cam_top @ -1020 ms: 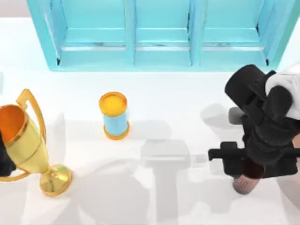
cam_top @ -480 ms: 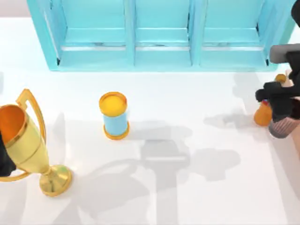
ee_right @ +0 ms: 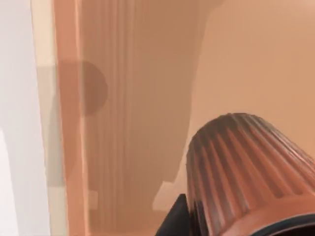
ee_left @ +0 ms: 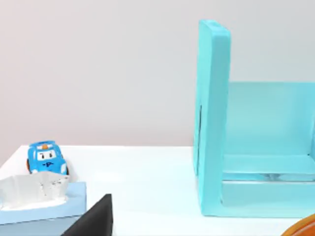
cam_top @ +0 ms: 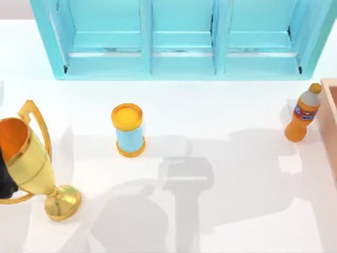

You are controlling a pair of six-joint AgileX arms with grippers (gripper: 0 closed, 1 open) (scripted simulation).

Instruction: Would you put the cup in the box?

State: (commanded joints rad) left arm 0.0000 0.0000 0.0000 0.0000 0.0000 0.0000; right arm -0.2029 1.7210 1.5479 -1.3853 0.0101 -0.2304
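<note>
Right wrist view, ribbed copper-brown cup (ee_right: 246, 172) above peach box (ee_right: 133, 98) interior; jaws' state unclear

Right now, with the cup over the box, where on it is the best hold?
The ribbed side wall, pinched from two opposite sides. The cup is a handleless tumbler, so its ribs offer the only purchase. The right end effector has a finger against that wall, near the cup's wider end, and carries it tilted above the inside of the box.
</note>
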